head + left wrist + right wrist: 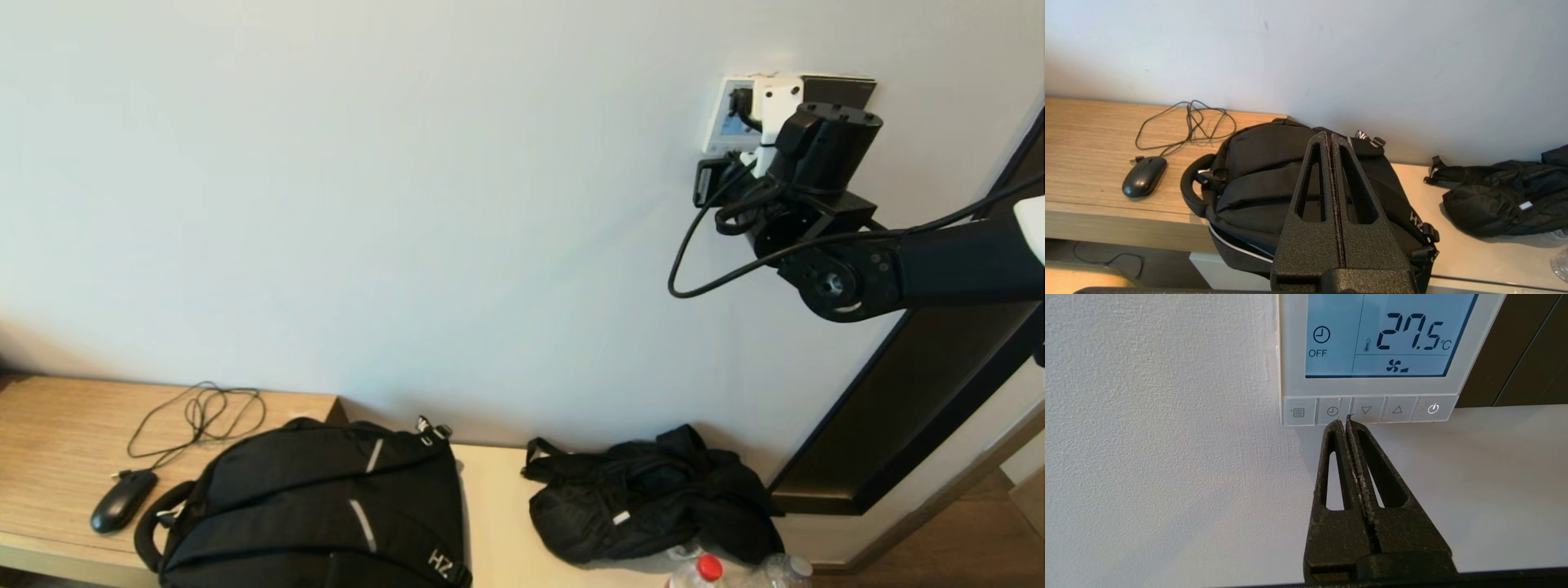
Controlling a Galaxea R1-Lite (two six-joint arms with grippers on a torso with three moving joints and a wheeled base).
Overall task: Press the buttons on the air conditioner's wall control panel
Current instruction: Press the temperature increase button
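Five buttons (1365,410) line the panel (1372,388); my right gripper (1346,421), pinched empty, should nudge squarely onto one.

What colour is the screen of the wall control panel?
Pale blue with dark digits, clearest in the right wrist view: the screen of the wall control panel.

Closed left gripper (1331,136) above backpack (1274,192)
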